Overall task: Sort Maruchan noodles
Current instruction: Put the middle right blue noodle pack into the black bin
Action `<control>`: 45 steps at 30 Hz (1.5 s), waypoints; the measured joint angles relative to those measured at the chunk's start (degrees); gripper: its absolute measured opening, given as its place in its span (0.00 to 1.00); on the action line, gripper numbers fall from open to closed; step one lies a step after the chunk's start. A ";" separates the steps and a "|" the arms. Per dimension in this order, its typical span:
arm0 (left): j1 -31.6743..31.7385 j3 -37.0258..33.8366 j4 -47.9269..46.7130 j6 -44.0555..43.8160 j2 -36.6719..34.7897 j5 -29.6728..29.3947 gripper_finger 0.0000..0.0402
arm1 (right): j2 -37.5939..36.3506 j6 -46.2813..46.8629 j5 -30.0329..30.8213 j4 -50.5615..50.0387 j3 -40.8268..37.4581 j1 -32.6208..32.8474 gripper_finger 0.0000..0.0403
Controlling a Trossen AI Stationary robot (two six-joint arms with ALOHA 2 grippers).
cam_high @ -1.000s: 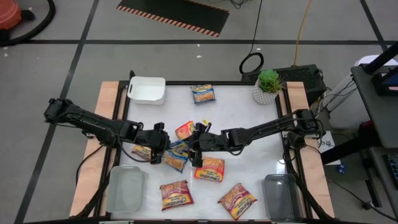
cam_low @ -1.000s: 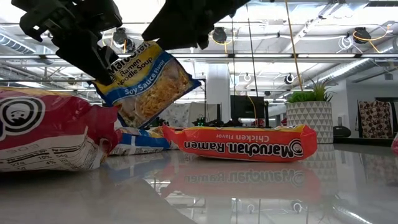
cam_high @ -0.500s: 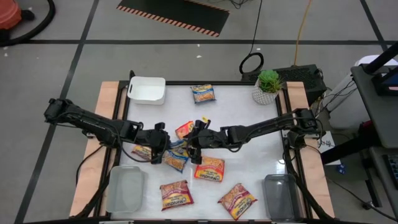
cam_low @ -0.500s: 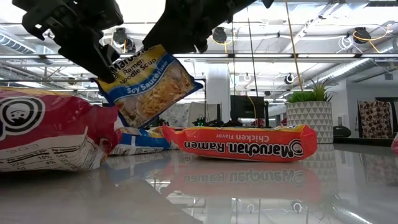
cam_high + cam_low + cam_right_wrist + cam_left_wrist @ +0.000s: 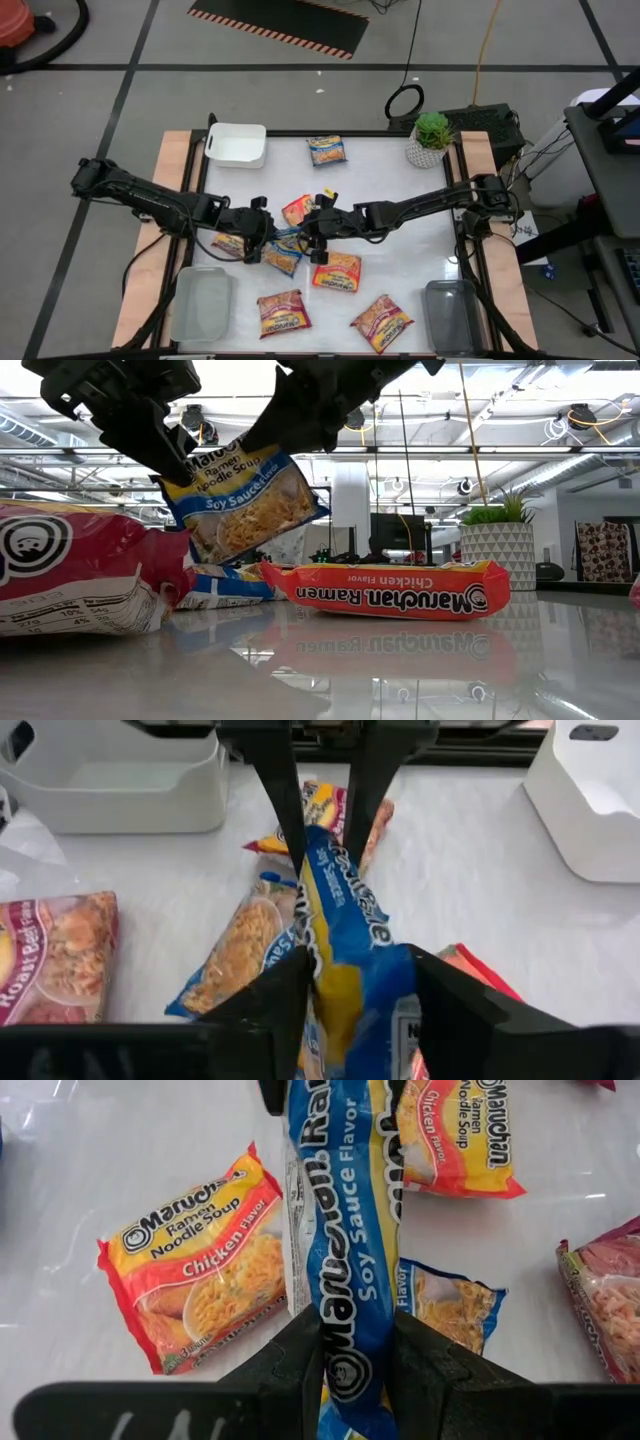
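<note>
A blue Soy Sauce noodle packet point(image 5: 245, 500) hangs above the table's middle between my two grippers. My left gripper point(image 5: 264, 232) comes from the table's left and is shut on one end of it. My right gripper point(image 5: 312, 232) comes from the right, with its fingers closing onto the opposite end. Under the lifted packet, another blue packet point(image 5: 455, 1305) lies flat. Around it lie orange-red chicken packets point(image 5: 337, 272) point(image 5: 300, 208) point(image 5: 327, 150) and dark red packets point(image 5: 283, 312) point(image 5: 381, 322). My left gripper pinches the blue packet's end nearest it point(image 5: 352, 1335) between its two fingers, one on each face. It comes slanting down from the table's left. The packet is lifted clear of the table and tilted. My right gripper has the packet's opposite end point(image 5: 350, 955) between its two fingers point(image 5: 285, 995), which are closing on both faces. It comes slanting down from the table's right. The packet bows between the two grippers.
A white bin point(image 5: 237, 145) stands at the far left. Clear bins stand at the near left point(image 5: 203, 305) and near right point(image 5: 450, 315). A potted plant point(image 5: 430, 140) stands at the far right. A dark red packet point(image 5: 80, 570) lies close to the low camera.
My right gripper has come down onto the blue packet's upper end, which it stood just clear of a second ago. The packet has tipped slightly and stays lifted in my left gripper.
</note>
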 joint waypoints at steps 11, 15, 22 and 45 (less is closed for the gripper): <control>-0.02 0.00 0.75 0.84 0.00 -1.98 0.23 | 0.00 -0.69 0.04 -0.73 0.02 -0.02 0.20; -0.23 0.00 2.02 1.12 -0.02 -2.50 0.29 | 0.00 -1.57 0.06 -0.83 0.02 -0.02 0.16; -1.41 0.01 4.56 1.55 -0.02 -7.65 0.58 | -0.71 -1.60 0.00 -1.99 0.07 0.01 0.13; -8.05 0.07 0.20 -10.15 -14.10 -9.61 0.74 | -20.88 12.71 2.52 -22.08 0.07 16.61 0.12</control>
